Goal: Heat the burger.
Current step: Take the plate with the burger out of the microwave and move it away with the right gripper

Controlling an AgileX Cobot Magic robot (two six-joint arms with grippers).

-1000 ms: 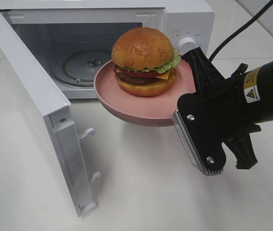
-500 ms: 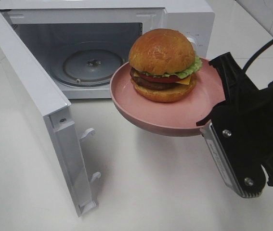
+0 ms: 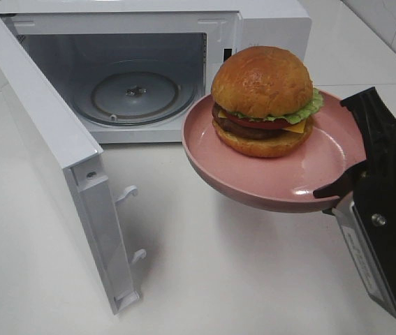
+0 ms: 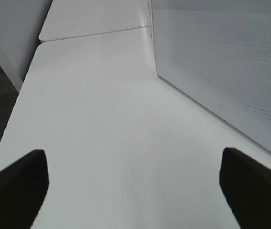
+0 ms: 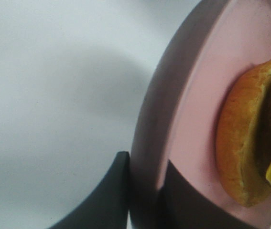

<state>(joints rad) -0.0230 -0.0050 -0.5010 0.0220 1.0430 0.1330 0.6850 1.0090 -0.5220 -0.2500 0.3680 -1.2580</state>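
The white surface [image 3: 204, 265] is occupied chiefly by a white microwave [image 3: 267, 21], whose door [image 3: 51, 153] is swung fully open toward the left, so that the cavity and its glass turntable [image 3: 135, 94] are exposed. In front of the cavity's right side, a pink plate [image 3: 253, 185] is held clear of the surface, roughly level, so that nothing slides off it. The burger [image 3: 264, 101] is seated on this plate, toward the side nearer the microwave, upright, with lettuce and cheese showing at its edge. The plate is pinched at its rim by the right gripper [image 5: 142, 198]: one of its fingers [image 5: 106, 195] is laid under the rim and the other over it, closed narrowly on the thin edge. A rim grip is judged to keep the burger untouched. The left gripper [image 4: 133, 183] is kept aside by the microwave's door, its fingers spread wide and empty. The burger is judged already taken out.
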